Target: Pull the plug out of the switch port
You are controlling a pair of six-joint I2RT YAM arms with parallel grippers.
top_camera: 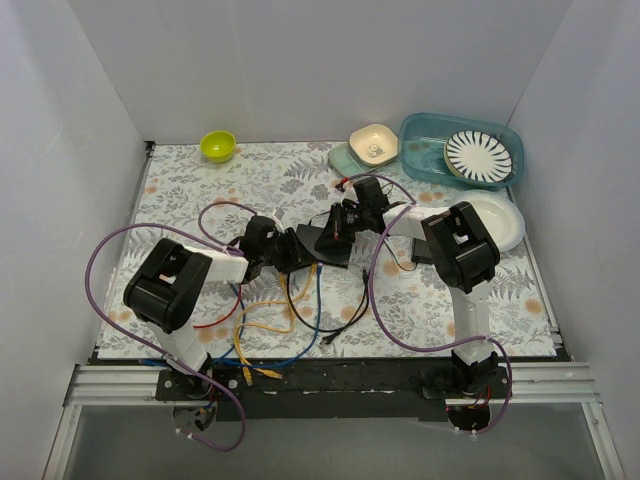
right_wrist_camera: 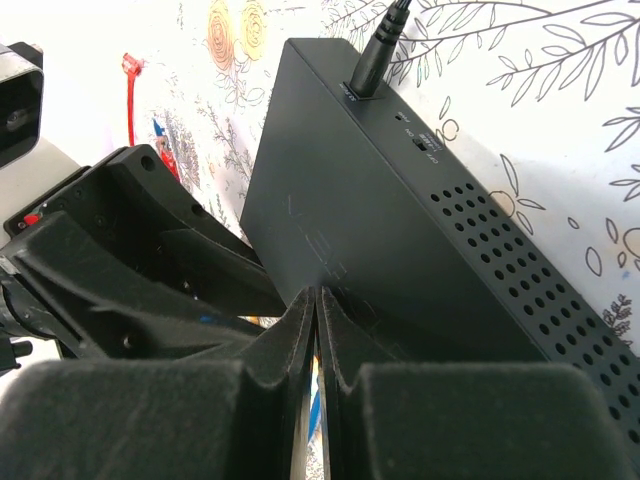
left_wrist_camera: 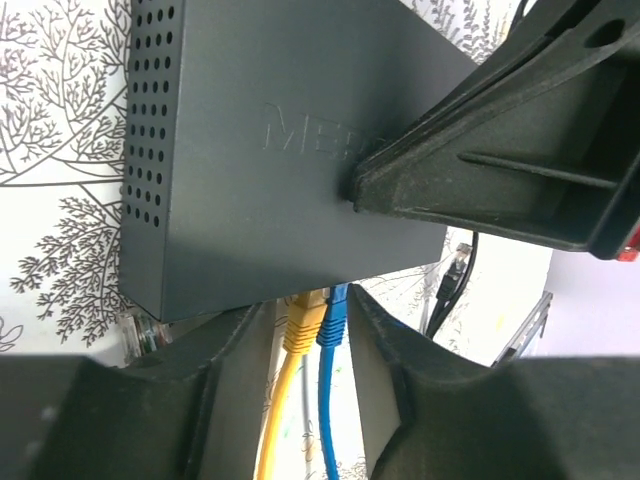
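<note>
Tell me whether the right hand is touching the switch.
Touching. In the left wrist view the right hand presses its closed tip onto the top face of the switch, no gap between them; the right wrist view agrees.

The top camera looks down from high up. Wrist cameras sit behind the left gripper [left_wrist_camera: 313,308] and right gripper [right_wrist_camera: 317,297], both close to the switch [left_wrist_camera: 280,150].
</note>
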